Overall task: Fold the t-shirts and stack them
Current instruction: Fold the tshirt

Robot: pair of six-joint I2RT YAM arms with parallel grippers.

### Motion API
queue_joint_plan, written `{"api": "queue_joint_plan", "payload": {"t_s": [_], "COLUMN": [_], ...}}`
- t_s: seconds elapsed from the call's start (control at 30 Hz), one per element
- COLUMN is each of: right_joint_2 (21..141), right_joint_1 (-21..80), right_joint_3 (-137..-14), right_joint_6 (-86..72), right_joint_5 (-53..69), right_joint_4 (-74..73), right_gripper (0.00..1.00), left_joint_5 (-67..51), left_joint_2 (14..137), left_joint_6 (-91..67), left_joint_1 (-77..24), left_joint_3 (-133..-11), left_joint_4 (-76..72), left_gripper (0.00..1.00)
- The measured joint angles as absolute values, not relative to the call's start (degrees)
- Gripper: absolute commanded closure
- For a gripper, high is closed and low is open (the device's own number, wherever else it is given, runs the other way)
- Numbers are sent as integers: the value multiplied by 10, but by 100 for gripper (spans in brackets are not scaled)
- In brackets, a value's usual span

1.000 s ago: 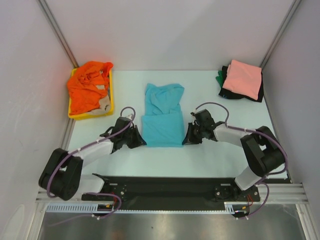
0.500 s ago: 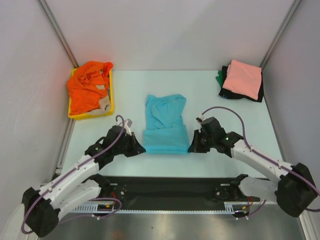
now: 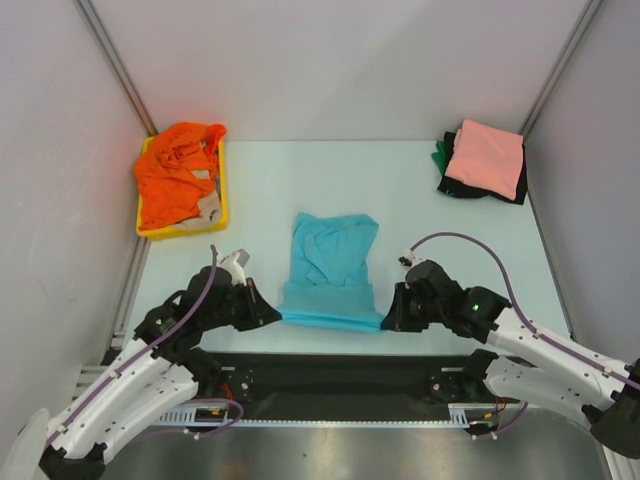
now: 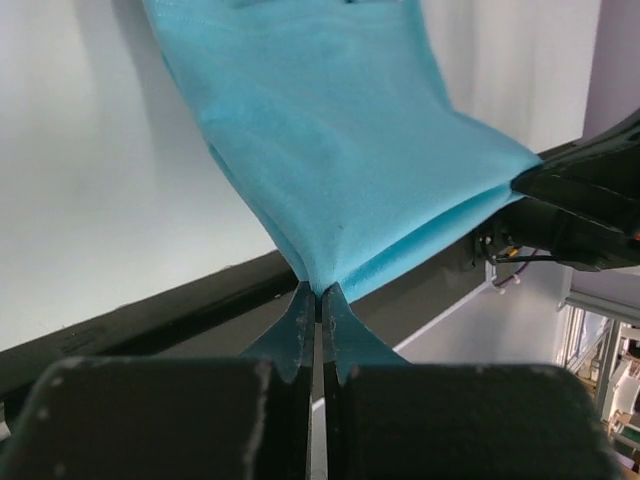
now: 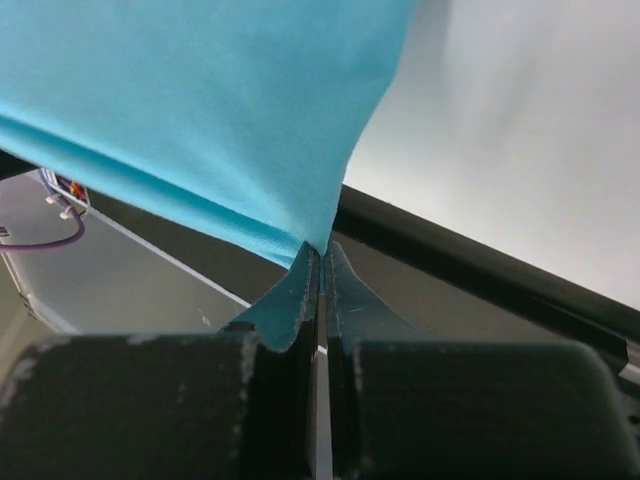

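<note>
the left pincer (image 3: 271, 314) and right pincer (image 3: 388, 318), both clamped tight, each pinch a near corner of the turquoise t-shirt (image 3: 332, 262) stretched between them.

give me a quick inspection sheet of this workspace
surface: pale table, no stains seen
job's things: turquoise t-shirt, near edge lifted; orange t-shirt crumpled in yellow tray; salmon pink t-shirt folded on black t-shirt and green t-shirt
clutter: nothing seen
grippers: left gripper and right gripper each shut on a near corner of the turquoise t-shirt
cables: purple cables loop clear of the cloth
surroundings: white walls, metal rail in front
</note>
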State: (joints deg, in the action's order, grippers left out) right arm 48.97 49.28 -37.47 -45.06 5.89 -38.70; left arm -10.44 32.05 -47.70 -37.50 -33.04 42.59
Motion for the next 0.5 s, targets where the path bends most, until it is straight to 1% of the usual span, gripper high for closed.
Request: {"api": "queue_joint_plan", "payload": {"t_s": [0.17,0.3,0.4,0.5], "right_joint_2": [497,528,558,595], "right_joint_1": [494,487,456,403], "right_joint_3": [-402,-447,-472,-500], "right_joint_6": [-458,-444,-420,-386], "right_joint_5": [36,8,1,6], "right_joint_4": [-409,-425,-425,-422], "right_gripper": [100,100,100,100], "left_joint_5": [-104,-88,-75,-63], "left_joint_2": [330,379,422,473], "left_joint_6": [-475,-464,-452,-435], "left_joint_1": [-376,-376,-376,-376], "left_joint_3": [-376,-415,-448,-481], "left_joint_4": [444,449,442,432], "left_gripper": [100,99,99,100]}}
